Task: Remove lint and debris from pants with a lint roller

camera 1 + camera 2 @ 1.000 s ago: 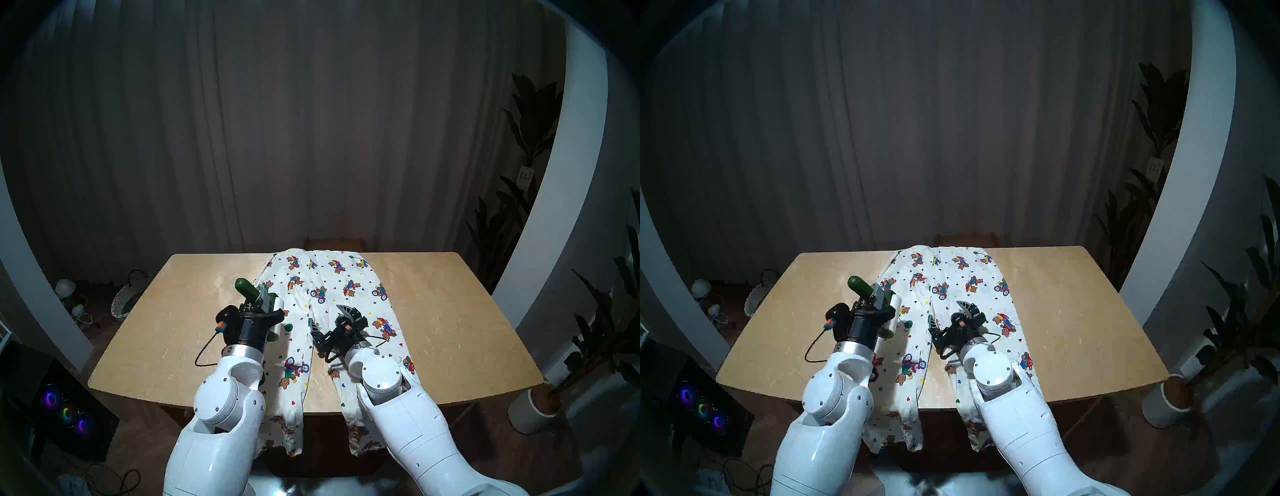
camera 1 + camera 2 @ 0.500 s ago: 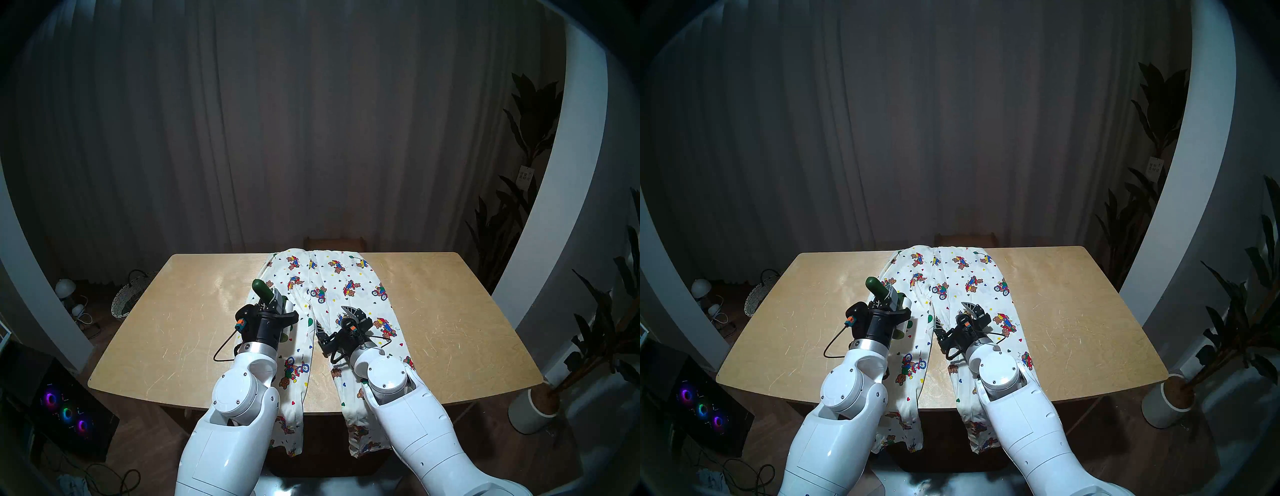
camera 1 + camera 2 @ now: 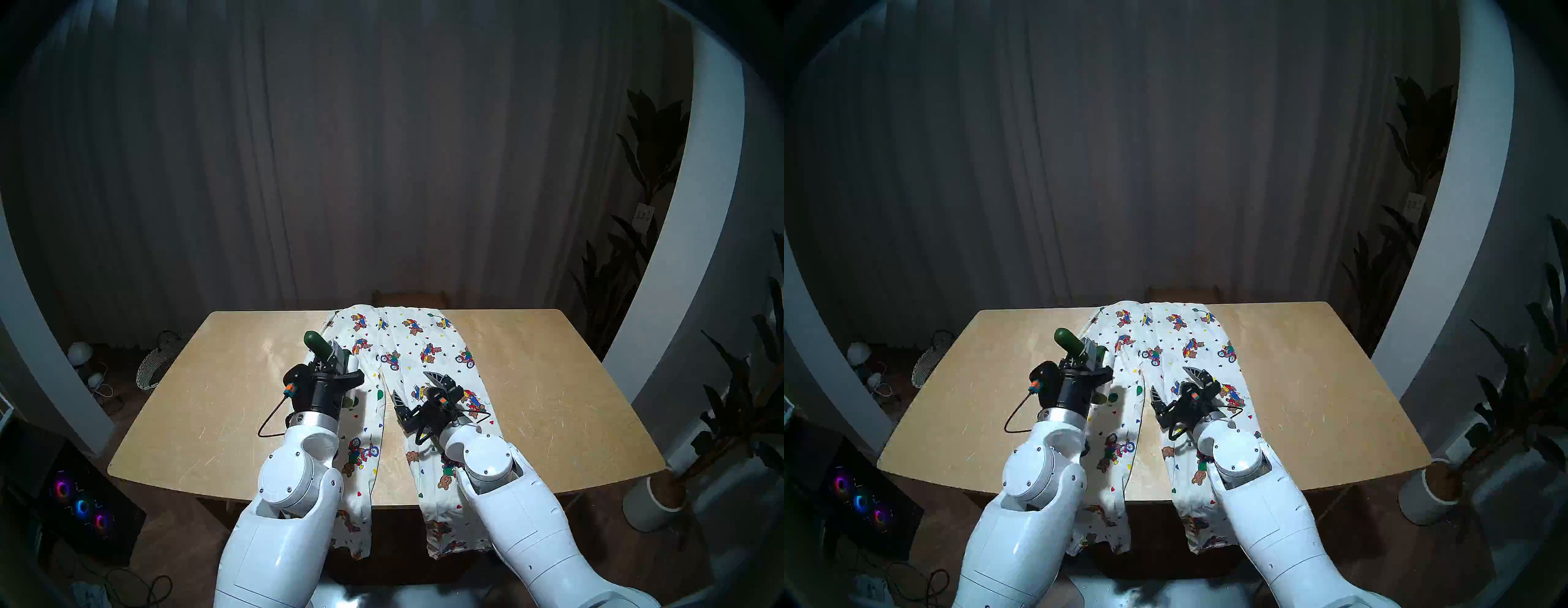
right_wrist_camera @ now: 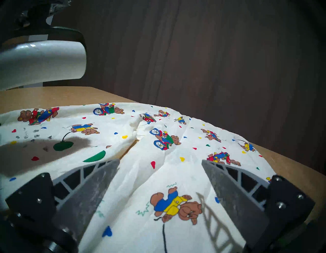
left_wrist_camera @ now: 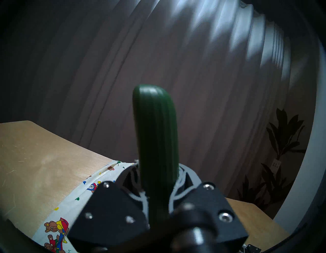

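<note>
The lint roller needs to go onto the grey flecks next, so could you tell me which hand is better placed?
Left. The left hand is shut on the lint roller, above the flecks; the right hand is open and empty.

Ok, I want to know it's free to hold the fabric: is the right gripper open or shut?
Open. The right gripper has its two fingers spread wide with bare pants fabric between them, holding nothing.
</note>
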Controlling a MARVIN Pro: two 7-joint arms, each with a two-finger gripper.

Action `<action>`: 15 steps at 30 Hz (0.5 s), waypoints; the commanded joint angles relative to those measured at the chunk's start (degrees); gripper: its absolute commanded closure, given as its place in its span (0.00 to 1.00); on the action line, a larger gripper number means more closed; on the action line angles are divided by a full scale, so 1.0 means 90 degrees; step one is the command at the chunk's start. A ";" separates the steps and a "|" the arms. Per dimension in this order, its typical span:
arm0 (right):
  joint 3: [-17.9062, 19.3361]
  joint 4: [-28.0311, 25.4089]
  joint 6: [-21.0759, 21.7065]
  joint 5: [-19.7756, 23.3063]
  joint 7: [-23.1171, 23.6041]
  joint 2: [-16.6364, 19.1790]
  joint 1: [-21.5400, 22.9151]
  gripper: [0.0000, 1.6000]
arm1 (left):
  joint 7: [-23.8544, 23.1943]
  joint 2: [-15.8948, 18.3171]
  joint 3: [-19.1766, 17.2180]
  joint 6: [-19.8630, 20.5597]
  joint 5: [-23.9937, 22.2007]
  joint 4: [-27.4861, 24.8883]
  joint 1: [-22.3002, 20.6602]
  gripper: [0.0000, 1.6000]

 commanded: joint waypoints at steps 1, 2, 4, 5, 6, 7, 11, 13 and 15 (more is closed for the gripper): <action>-0.0173 -0.0049 -0.0369 0.0049 0.0117 -0.0159 0.0239 0.00 | -0.0020 0.0005 -0.0045 -0.0127 0.0008 -0.0151 -0.0029 1.00; -0.0198 0.0037 -0.0387 0.0037 0.0103 -0.0193 0.0287 0.00 | -0.0036 0.0004 -0.0053 -0.0132 -0.0021 -0.0145 -0.0029 1.00; -0.0240 0.0201 -0.0421 0.0030 0.0088 -0.0247 0.0388 0.00 | -0.0054 0.0006 -0.0069 -0.0145 -0.0048 -0.0113 -0.0033 1.00; -0.0259 0.0299 -0.0455 0.0024 0.0073 -0.0271 0.0445 0.00 | -0.0070 -0.0002 -0.0079 -0.0162 -0.0080 -0.0086 -0.0038 1.00; -0.0294 0.0433 -0.0483 -0.0027 0.0033 -0.0295 0.0526 0.00 | -0.0127 0.0041 -0.0078 -0.0148 -0.0094 -0.0038 -0.0053 1.00; -0.0311 0.0547 -0.0516 -0.0042 0.0016 -0.0319 0.0587 0.00 | -0.0149 0.0038 -0.0080 -0.0162 -0.0117 0.0013 -0.0067 1.00; -0.0360 0.0916 -0.0558 -0.0086 -0.0066 -0.0398 0.0786 0.00 | -0.0241 0.0092 -0.0079 -0.0221 -0.0084 0.0164 -0.0118 1.00; -0.0399 0.1064 -0.0561 -0.0170 -0.0135 -0.0414 0.0879 0.00 | -0.0261 0.0089 -0.0083 -0.0233 -0.0102 0.0222 -0.0140 1.00; -0.0431 0.1224 -0.0567 -0.0266 -0.0232 -0.0430 0.0971 0.00 | -0.0262 0.0108 -0.0078 -0.0214 -0.0073 0.0277 -0.0173 1.00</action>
